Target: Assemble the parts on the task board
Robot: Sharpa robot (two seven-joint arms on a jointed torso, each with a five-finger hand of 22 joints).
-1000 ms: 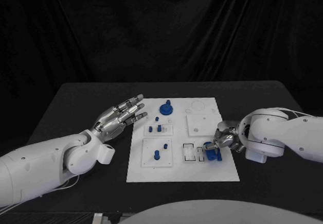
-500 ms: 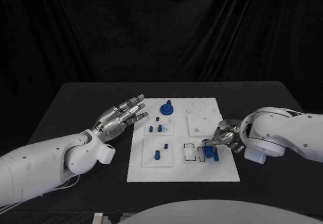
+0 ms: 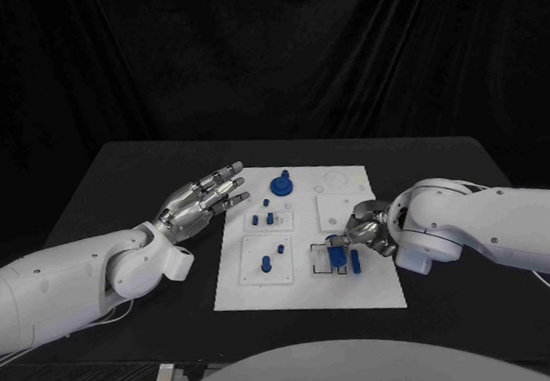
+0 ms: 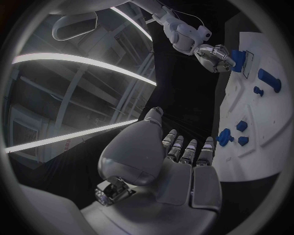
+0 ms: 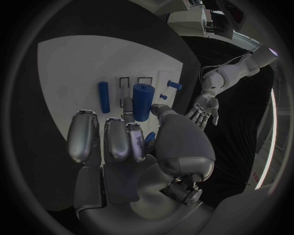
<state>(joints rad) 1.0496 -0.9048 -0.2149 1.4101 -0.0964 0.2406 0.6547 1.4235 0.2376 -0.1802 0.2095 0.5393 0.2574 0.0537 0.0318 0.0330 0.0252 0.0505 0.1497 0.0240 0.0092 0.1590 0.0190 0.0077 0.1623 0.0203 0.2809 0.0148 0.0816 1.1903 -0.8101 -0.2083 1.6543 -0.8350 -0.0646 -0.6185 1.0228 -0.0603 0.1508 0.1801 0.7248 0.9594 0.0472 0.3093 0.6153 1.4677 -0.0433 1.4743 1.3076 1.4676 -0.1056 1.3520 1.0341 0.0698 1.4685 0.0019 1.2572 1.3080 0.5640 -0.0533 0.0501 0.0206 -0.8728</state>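
Right hand (image 3: 363, 234) pinches a short blue cylinder (image 5: 141, 100) between thumb and fingers and holds it over the slots at the near right part of the white board (image 3: 359, 294), where a thinner blue rod (image 5: 104, 96) lies just beside it. Left hand (image 3: 205, 200) hovers beside the board's left edge, fingers spread and holding nothing. I judge the step is placing this cylinder; next it must be lined up with its slot and lowered straight.
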